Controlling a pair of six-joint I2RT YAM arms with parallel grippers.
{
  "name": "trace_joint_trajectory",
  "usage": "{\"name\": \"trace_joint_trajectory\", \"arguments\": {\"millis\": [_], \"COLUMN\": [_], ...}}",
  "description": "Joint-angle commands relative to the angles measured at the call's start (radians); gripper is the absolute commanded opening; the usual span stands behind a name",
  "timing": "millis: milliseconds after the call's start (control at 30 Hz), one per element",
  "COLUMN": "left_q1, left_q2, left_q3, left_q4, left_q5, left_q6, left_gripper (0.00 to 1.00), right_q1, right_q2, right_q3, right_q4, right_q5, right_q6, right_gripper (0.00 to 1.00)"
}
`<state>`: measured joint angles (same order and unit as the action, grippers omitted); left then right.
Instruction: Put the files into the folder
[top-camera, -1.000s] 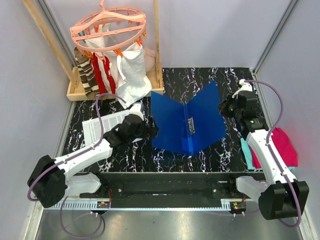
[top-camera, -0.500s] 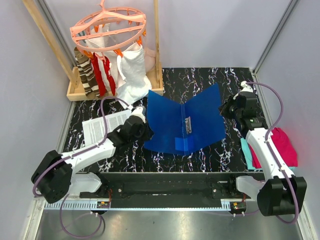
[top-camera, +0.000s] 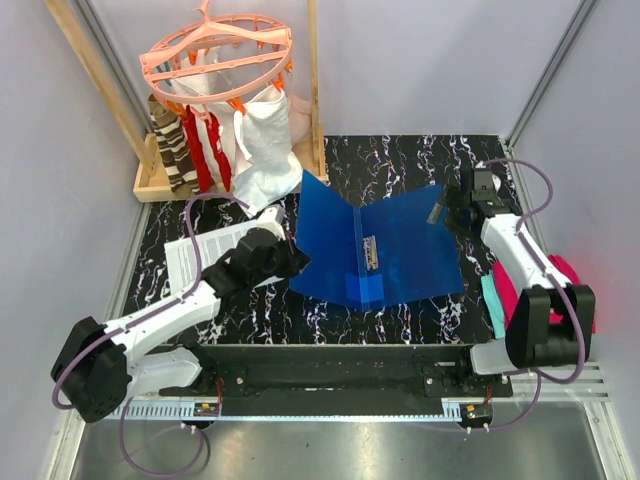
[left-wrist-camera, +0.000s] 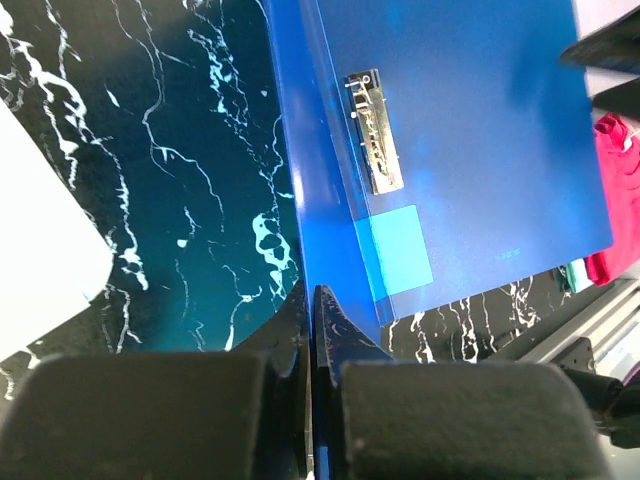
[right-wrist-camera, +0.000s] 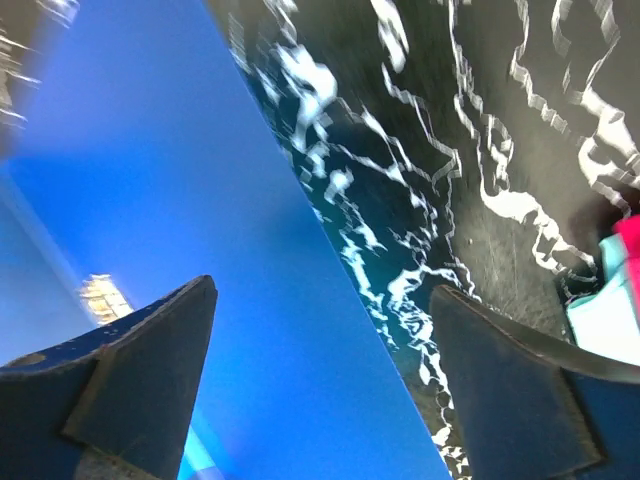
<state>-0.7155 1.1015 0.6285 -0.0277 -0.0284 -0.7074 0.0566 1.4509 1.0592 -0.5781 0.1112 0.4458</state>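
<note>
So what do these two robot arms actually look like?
Both the left arm and right arm have white links, chunky black joints and a looping lilac cable. The left gripper and right gripper are black, each with two wedge-shaped fingers.

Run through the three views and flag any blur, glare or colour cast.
Top external: sharp and evenly lit across the folder. Left wrist: metal clip crisp, table tinted teal, left fingers dark. Right wrist: smeared at the upper left, the clip a bright blur, right fingers soft.
</note>
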Motion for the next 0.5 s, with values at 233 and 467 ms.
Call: {"name": "trace_joint_trajectory", "arguments": {"millis": [233,467], "left_q1": [-0.009,-0.041], "left_q2": [0.084,0.098], "left_q3": [0.120,0.161], "left_q4": [0.034,0.000], "left_q5": [0.005,-0.027], "left_q6": [-0.096,-0.129], "left_gripper": [0.00,0.00], "right_q1": [0.144,0.150], "right_q2": [-0.093,-0.071], "right_q3": [0.110,-0.058], "right_q4": [0.027,0.358], "right_q5": [-0.009,-0.370], "right_q6": [-0.024,0.078], "right_gripper": [0.95,0.82]}}
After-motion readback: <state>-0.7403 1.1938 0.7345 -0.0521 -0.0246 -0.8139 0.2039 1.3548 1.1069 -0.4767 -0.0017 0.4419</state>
